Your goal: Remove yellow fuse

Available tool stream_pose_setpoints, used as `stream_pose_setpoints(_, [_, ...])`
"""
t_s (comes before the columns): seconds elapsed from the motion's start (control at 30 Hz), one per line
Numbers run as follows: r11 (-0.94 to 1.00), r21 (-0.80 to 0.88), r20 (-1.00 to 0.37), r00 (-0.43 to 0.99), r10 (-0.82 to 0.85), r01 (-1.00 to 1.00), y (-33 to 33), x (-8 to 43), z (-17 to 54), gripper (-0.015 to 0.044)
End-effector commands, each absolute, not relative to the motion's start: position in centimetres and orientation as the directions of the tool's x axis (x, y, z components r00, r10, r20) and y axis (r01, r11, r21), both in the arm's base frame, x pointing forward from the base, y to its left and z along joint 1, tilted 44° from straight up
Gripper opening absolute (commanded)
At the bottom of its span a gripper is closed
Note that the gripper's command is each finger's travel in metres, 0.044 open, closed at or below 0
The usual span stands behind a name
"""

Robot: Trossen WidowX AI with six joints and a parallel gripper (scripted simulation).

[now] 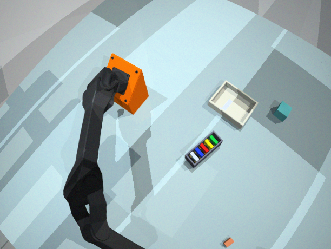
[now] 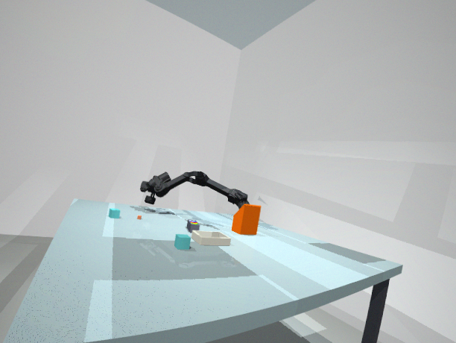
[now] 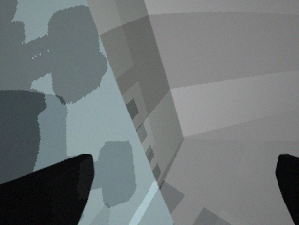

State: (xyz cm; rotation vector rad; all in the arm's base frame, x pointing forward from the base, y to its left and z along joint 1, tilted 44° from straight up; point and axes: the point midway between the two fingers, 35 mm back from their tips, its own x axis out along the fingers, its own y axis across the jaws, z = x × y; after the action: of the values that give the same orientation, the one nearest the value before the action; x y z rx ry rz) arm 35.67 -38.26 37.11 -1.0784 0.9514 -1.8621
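The dark fuse block (image 1: 203,151) (image 2: 193,224) lies mid-table and holds a row of white, blue, red, yellow and green fuses. The yellow fuse (image 1: 209,143) sits upright in its slot between the red and the green one. The cream tray (image 1: 225,115) (image 2: 210,238) stands empty just beyond the block's green end. My gripper (image 2: 150,199) (image 3: 189,166) is open and empty. It hangs above the table near its far edge, well away from the block and tray. It is out of frame in the top view. The wrist view shows only the table edge and the wall.
The orange arm base (image 1: 132,86) (image 2: 246,219) stands left of the tray. A teal cube (image 1: 282,111) (image 2: 182,241) sits beside the tray, and another teal cube (image 2: 114,212) sits far off. A small orange block (image 1: 228,241) (image 2: 138,217) lies near the gripper's side.
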Motion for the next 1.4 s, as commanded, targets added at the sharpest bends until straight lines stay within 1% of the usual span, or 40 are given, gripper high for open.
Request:
stream_pose_setpoints(0.0, [-0.423,-0.871,0.331,-0.339,-0.881,0.249,-38.2,35.9,37.0,0.0374])
stream_pose_setpoints(0.07, [-0.399,-0.876,0.325,-0.278,-0.904,0.273,-37.6,37.8,36.3,0.0321])
stream_pose_setpoints(0.2, [-0.291,-0.894,0.278,-0.087,-0.957,0.340,-35.3,43.3,33.2,0.0216])
stream_pose_setpoints(0.37, [-0.091,-0.916,0.157,0.140,-0.978,0.391,-31.0,48.9,28.0,0.0085])
stream_pose_setpoints(0.4, [-0.045,-0.918,0.126,0.181,-0.975,0.394,-30.0,49.8,26.8,0.0069])
stream_pose_setpoints(0.53, [0.147,-0.911,-0.018,0.318,-0.948,0.385,-25.7,52.2,21.7,0.0069])
stream_pose_setpoints(0.73, [0.380,-0.860,-0.223,0.419,-0.880,0.340,-19.6,53.0,15.1,0.0069])
stream_pose_setpoints(0.9, [0.547,-0.784,-0.400,0.433,-0.808,0.295,-14.4,51.6,9.6,0.0069])
stream_pose_setpoints(1.03, [0.647,-0.716,-0.535,0.390,-0.750,0.262,-10.4,48.8,5.5,0.0069])
stream_pose_setpoints(1.2, [0.720,-0.651,-0.669,0.266,-0.694,0.241,-6.1,43.4,1.5,0.0069])
stream_pose_setpoints(1.37, [0.724,-0.637,-0.730,0.095,-0.677,0.265,-2.9,36.6,-0.7,0.0069])
